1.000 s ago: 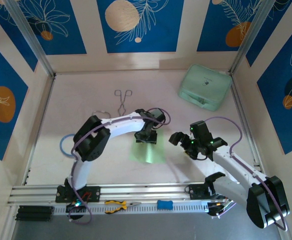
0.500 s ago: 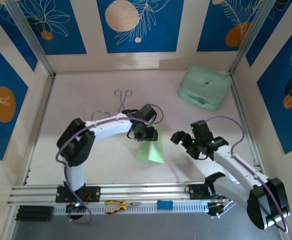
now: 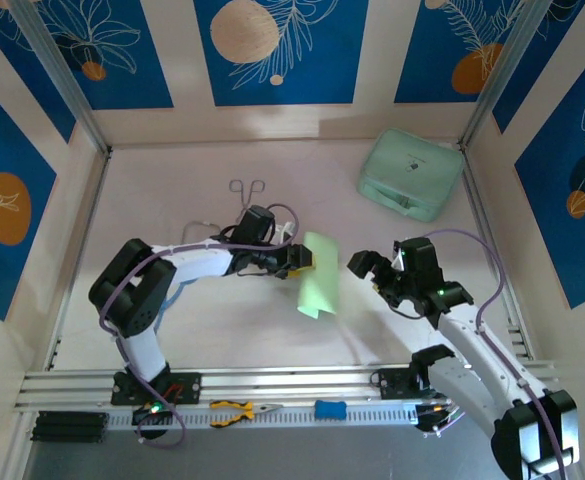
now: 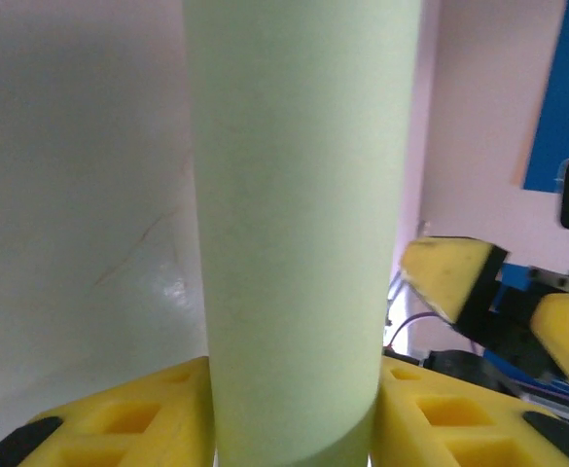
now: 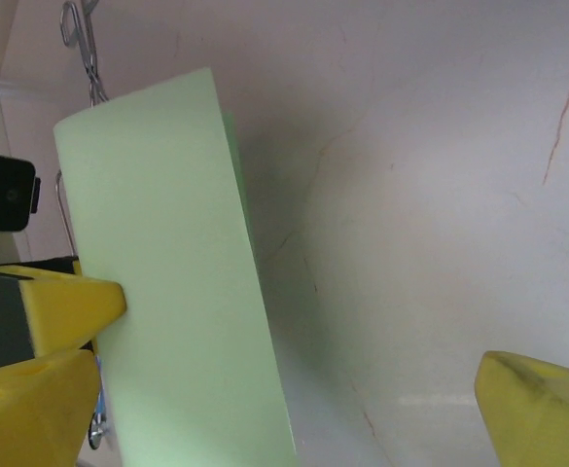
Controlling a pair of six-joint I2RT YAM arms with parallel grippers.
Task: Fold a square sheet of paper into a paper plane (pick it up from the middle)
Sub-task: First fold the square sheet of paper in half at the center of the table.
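Left gripper point(image 3: 297, 258): clamped on the sheet of paper point(image 3: 319, 290). In its wrist view we see a yellow finger point(image 4: 119, 418) on each side of the sheet.
Right gripper point(image 3: 372, 270): jaws spread wide with nothing in them. It faces the sheet's free side from just beside it.
Why held so: we judge the left grasp sits near the sheet's middle so the two halves fall together, a start toward a centre fold. Raising the sheet also leaves an edge free for the open right gripper point(image 4: 508, 311) to reach.
Sheet, place: it is raised above the table point(image 3: 172, 190), between the two grippers, with its left side in the left gripper. We cannot tell whether its lower end touches the table.
Sheet, look: plain light green. It is bent over in a soft rounded curve point(image 4: 294, 243) rather than a sharp crease. In the right wrist view two layers show point(image 5: 167, 292), the rear edge peeking out behind the front one.
Progress: we see no point and no ridge, so we take this for an early fold.
Around: tongs point(image 3: 245, 200) lie beyond the left arm. A mint case point(image 3: 410, 172) sits in the far right corner, well apart.
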